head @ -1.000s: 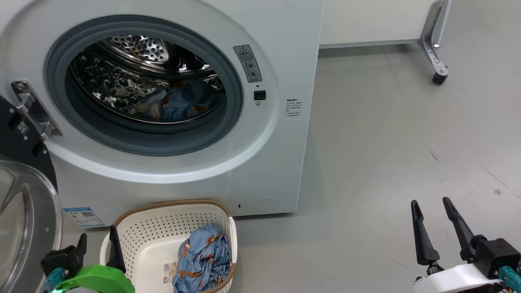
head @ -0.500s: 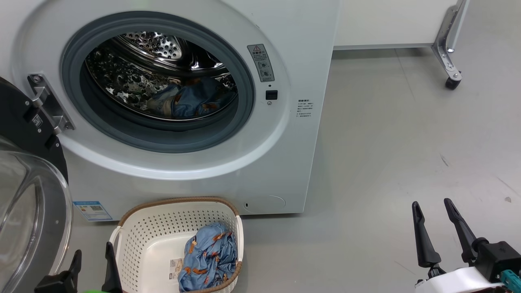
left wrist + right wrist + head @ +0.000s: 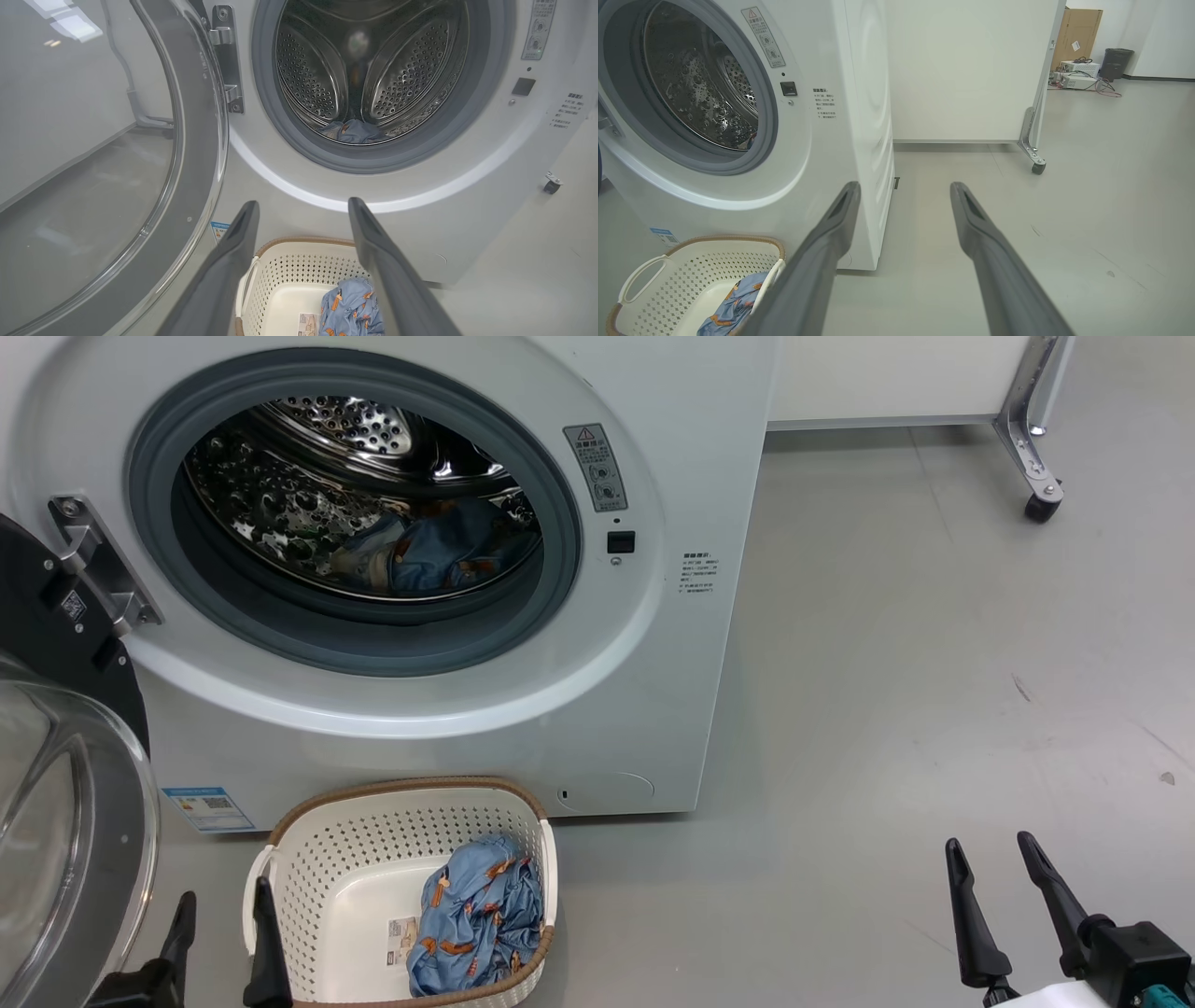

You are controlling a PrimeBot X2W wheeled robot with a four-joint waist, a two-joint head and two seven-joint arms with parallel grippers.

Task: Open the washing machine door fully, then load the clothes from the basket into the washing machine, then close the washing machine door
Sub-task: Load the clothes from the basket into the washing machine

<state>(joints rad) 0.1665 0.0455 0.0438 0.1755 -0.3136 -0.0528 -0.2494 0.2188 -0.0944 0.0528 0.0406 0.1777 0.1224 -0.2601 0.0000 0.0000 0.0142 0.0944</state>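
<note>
Washing machine [image 3: 653,709]: white front-loader at the upper left of the head view; stands on the grey floor [image 3: 887,709]; blue label [image 3: 207,808] low on its front
Door [image 3: 56,840]: swung wide open to the machine's left on a steel hinge [image 3: 98,565]; black rim and clear glass bowl at the left edge of the head view
Drum [image 3: 308,513]: perforated steel inside the grey gasket [image 3: 373,649]; a blue printed piece [image 3: 448,555] lies at its bottom
Basket [image 3: 373,831]: on the floor just in front of the machine, below the opening; cream, with a brown woven rim
Clothes [image 3: 481,929]: one blue bundle with orange-brown figures in the basket's right part; paper label [image 3: 401,933] on the bare bottom beside it
Left gripper [image 3: 226,896]: fingers spread apart, holding nothing; just beside the basket's left rim, between door and basket
Right gripper [image 3: 990,845]: fingers spread apart, empty; over bare floor at the lower right, well apart from the basket
</note>
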